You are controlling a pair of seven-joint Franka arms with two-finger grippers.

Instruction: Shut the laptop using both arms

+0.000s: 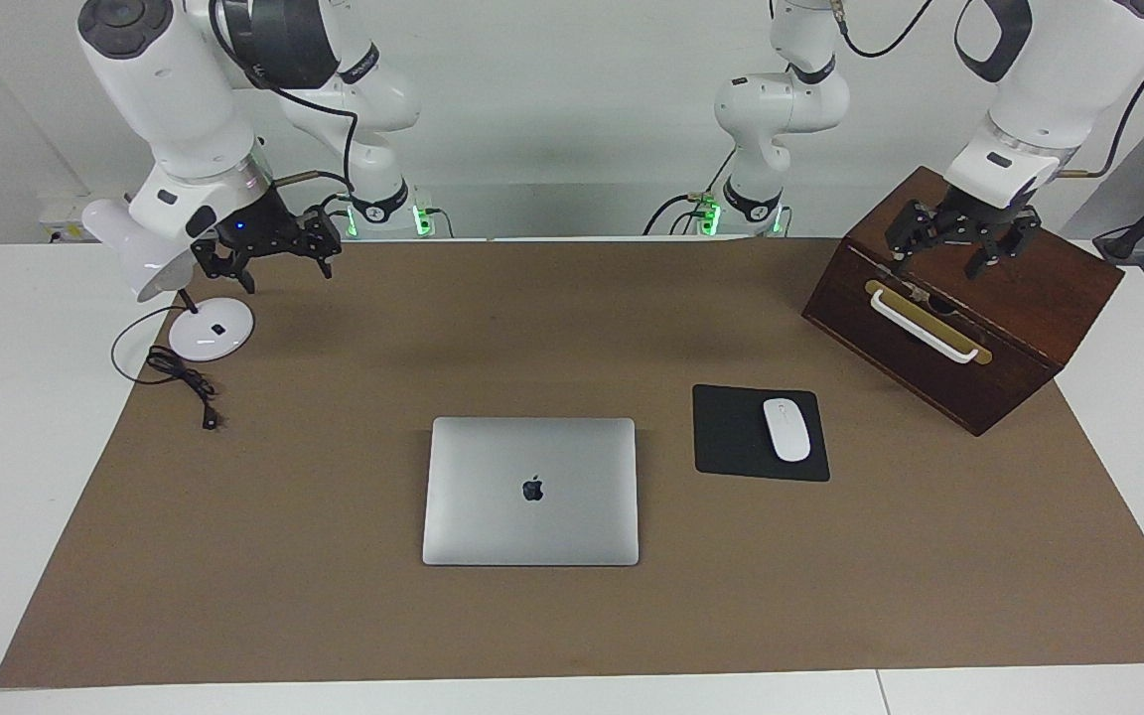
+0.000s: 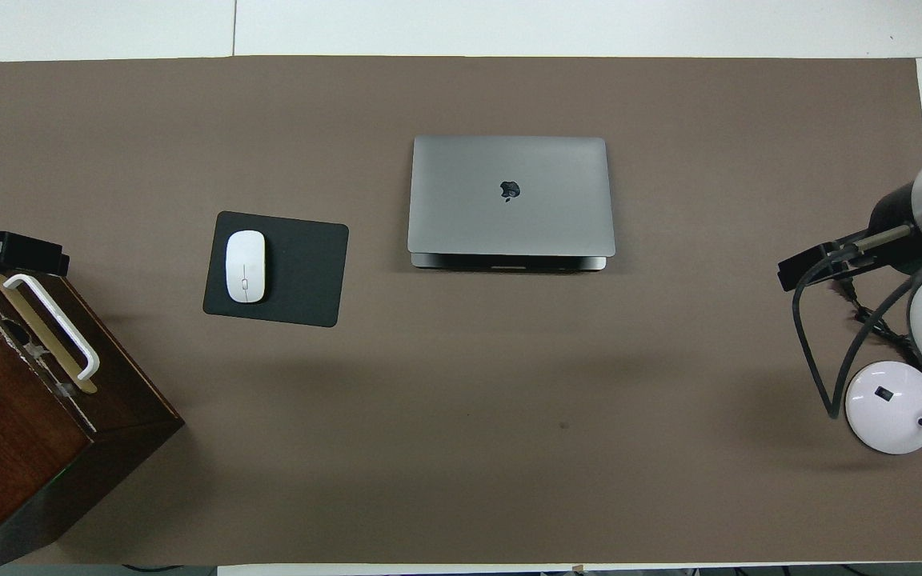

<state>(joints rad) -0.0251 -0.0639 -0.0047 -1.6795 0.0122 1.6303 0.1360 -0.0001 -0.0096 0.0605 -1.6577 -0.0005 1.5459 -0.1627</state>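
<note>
Dial: overhead view, centred on the brown mat (image 2: pixel 461 448).
Wooden box (image 1: pixel 1019 298): 8 o'clock, cut off at the frame's corner.
Lamp base (image 1: pixel 212 329): 4 o'clock, in full view beside the right arm.
Left gripper (image 1: pixel 962 250): 9 o'clock, over the box's handle edge, fingers apart, empty; probably parked clear of the work.
Right gripper (image 1: pixel 269 256): 3 o'clock, over the mat beside the lamp, fingers spread, empty.
Mouse pad (image 1: pixel 731 437): 9 o'clock, carrying the mouse (image 1: pixel 786 429).
Laptop (image 1: pixel 530 492): 12 o'clock, lid down or nearly so; the dark slit at its robot-side edge leaves it unclear whether it is fully shut.
</note>
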